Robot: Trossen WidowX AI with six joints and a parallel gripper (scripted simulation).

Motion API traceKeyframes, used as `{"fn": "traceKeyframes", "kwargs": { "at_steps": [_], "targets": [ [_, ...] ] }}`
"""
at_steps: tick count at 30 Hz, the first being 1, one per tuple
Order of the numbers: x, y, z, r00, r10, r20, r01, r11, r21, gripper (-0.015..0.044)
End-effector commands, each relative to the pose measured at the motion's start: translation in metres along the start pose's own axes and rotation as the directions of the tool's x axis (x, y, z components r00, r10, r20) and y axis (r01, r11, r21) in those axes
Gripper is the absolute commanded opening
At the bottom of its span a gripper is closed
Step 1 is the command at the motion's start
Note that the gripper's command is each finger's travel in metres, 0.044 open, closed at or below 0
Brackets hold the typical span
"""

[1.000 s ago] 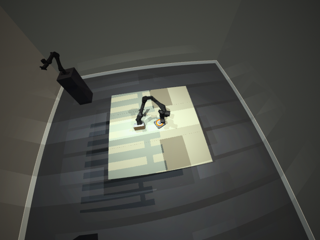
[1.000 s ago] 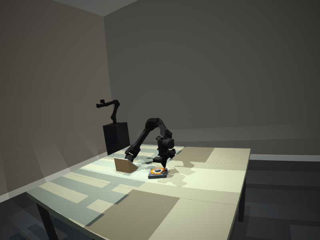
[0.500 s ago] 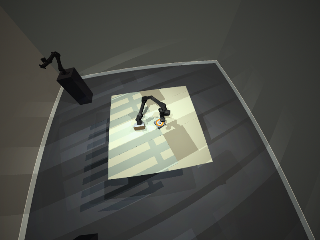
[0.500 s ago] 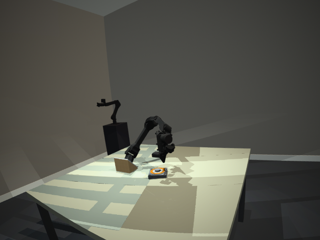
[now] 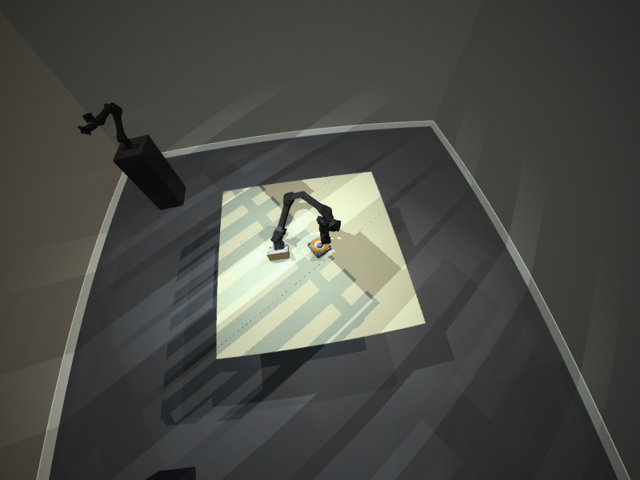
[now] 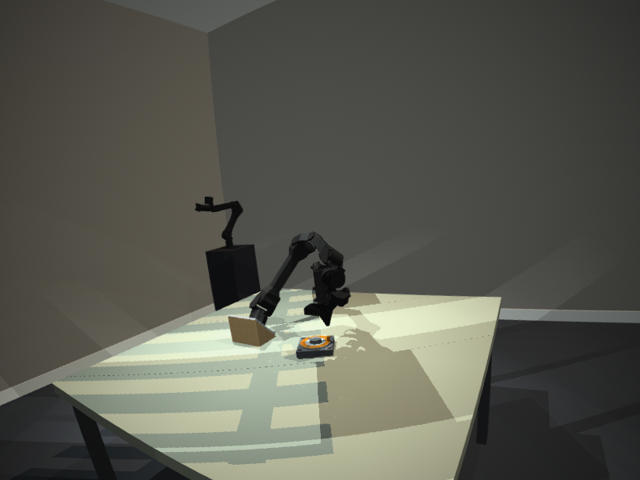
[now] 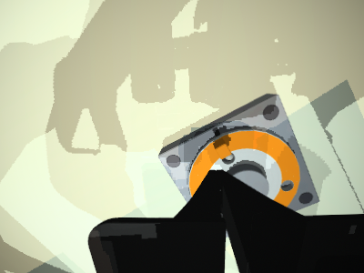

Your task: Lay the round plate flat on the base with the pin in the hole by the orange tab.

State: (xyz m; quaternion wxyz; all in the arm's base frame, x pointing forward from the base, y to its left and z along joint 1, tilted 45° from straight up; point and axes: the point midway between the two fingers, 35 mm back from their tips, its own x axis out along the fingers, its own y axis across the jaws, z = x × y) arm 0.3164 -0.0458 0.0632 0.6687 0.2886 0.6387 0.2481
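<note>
The round plate (image 5: 312, 245) (image 6: 303, 345) (image 7: 268, 140), orange with a pale centre, sits around the grey post (image 7: 255, 181) on the dark grey square base (image 6: 315, 354) (image 7: 285, 126). It looks flat, without a visible tilt. Its orange tab (image 7: 222, 146) lines up with a dark mark on the base. In the wrist view, the hole beside the tab shows a light round pin top (image 7: 228, 158) inside it. My gripper (image 5: 325, 242) (image 6: 327, 323) (image 7: 215, 176) is shut and empty. It hangs above the plate with a gap in the exterior view, and hides part of the plate in the wrist view.
The arm's wedge-shaped mount (image 5: 278, 255) (image 6: 250, 331) stands on the table (image 5: 289, 330) (image 6: 393, 438) beside the base. A second arm on a dark pedestal (image 5: 150, 173) (image 6: 232, 276) stands off the table. Strong striped shadows fall across the table.
</note>
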Motion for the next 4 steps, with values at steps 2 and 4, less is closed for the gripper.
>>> {"fn": "traceKeyframes", "kwargs": {
  "at_steps": [2,4],
  "targets": [
    [0.0009,-0.0003,-0.0007,1.0,0.002,-0.001,-0.002,1.0,0.007,0.0],
    [0.0009,-0.0003,-0.0007,1.0,0.002,-0.001,-0.002,1.0,0.007,0.0]
  ]
}}
